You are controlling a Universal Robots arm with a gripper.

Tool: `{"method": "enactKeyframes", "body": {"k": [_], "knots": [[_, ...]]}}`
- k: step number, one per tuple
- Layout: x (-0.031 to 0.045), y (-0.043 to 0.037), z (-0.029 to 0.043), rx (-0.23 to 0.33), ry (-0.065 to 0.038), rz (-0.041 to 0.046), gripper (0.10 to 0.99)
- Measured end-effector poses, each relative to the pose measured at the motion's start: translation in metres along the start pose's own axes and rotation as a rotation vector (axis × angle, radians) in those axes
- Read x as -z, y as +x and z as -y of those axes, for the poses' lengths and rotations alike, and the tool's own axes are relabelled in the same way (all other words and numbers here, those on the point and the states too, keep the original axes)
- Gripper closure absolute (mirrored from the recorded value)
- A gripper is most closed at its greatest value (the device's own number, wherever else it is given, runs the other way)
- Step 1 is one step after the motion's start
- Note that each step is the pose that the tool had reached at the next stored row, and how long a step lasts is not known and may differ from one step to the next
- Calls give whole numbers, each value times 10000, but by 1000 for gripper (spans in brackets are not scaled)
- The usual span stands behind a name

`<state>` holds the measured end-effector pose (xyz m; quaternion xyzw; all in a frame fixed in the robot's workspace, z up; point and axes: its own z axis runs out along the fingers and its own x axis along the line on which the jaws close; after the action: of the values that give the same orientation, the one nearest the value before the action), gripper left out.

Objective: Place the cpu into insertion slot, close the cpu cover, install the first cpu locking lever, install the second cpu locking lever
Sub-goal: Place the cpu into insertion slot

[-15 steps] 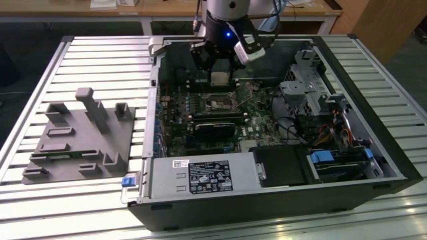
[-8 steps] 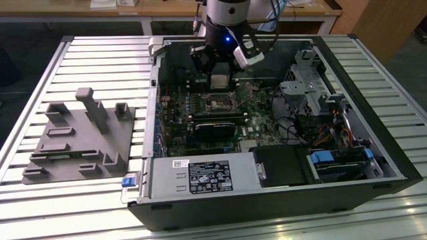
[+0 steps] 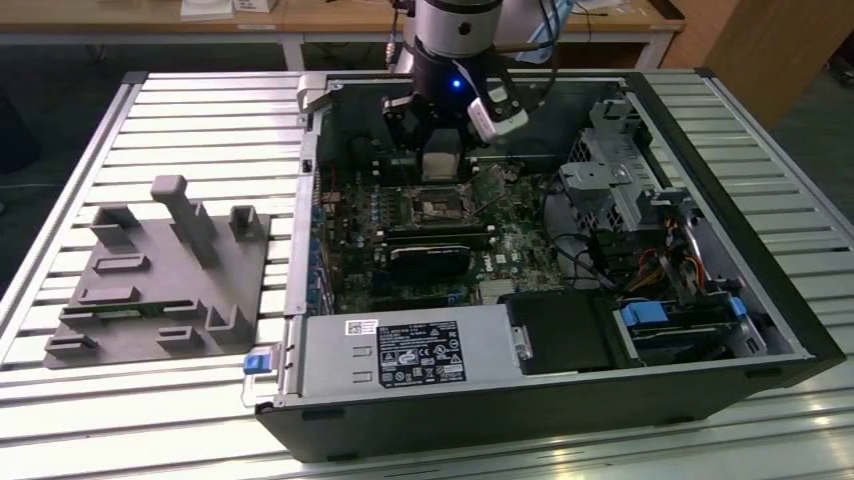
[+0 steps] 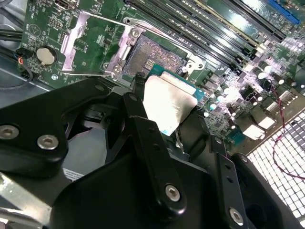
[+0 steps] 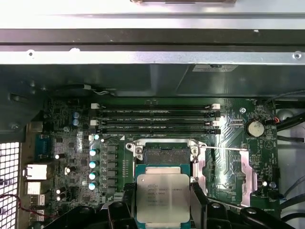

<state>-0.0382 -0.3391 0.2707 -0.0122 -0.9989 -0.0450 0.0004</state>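
My gripper (image 5: 163, 192) is shut on the cpu (image 5: 162, 200), a flat silver square held by two opposite edges between the black fingers (image 5: 198, 198). In the second wrist view the cpu (image 4: 164, 98) hangs close above the insertion slot (image 4: 153, 57), a little off to one side of it. The slot (image 5: 164, 155) lies bare with its dark centre showing. The cpu cover (image 5: 228, 174) is swung open and lies flat beside the slot; it also shows as a silver frame (image 4: 90, 36). A thin wire locking lever (image 5: 224, 149) stands raised. In the exterior view the gripper (image 3: 441, 168) hovers just behind the slot (image 3: 438, 208).
The motherboard sits inside an open computer case (image 3: 787, 330) on a slatted table. Memory slots (image 5: 155, 119) run beside the socket, with a coin battery (image 5: 256, 128) nearby. A grey power-supply box (image 3: 400, 352) stands at the front, a drive cage (image 3: 627, 190) on the exterior view's right, and a grey fixture (image 3: 160, 275) on its left.
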Motion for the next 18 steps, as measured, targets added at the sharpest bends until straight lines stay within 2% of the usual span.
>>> {"method": "enactKeyframes", "body": {"k": [9,15,18], "knots": [[-70,-78,-5,0,-1,0,545],[-174,-91,4,-2,0,0,545],[-188,-92,5,0,1,0,545]]}}
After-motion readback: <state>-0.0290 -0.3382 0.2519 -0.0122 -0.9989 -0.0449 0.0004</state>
